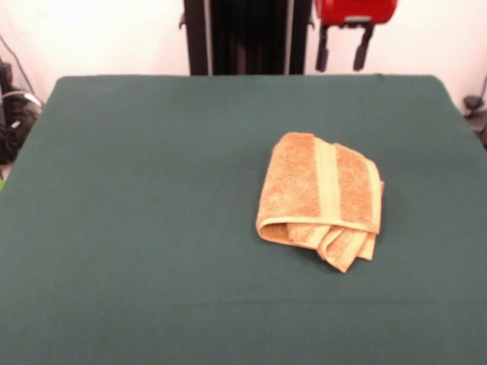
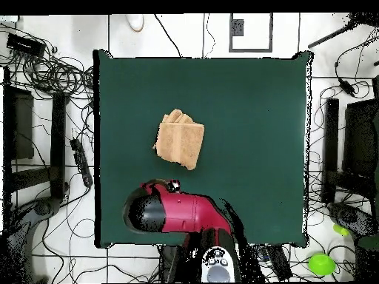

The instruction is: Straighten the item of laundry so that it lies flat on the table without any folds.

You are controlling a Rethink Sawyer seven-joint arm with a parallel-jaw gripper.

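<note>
A pale tiled floor strewn with black cables [image 2: 52,70] surrounds the table [image 1: 137,228], whose dark green cloth fills most of both views. In the front view the gripper [image 1: 344,47] hangs at the top edge under a red housing, its two dark fingers [image 1: 323,52] pointing down with a clear gap between them and nothing held, so it is released. The towel [image 1: 319,199] lies on the table well below and slightly to the left of the gripper in that view, apart from it, with bare green cloth between them and nothing standing in the way. It is folded into a thick bundle, a paler woven band running across its top layer and several layered edges bunched at its near corner. The overhead view shows what the front view does not: the red and black arm [image 2: 174,211] bent over the table's edge just below the towel [image 2: 180,139], dark stands along both sides of the table, and a bright green object [image 2: 320,263] on the floor. From above the gripper itself is hidden under the arm.
</note>
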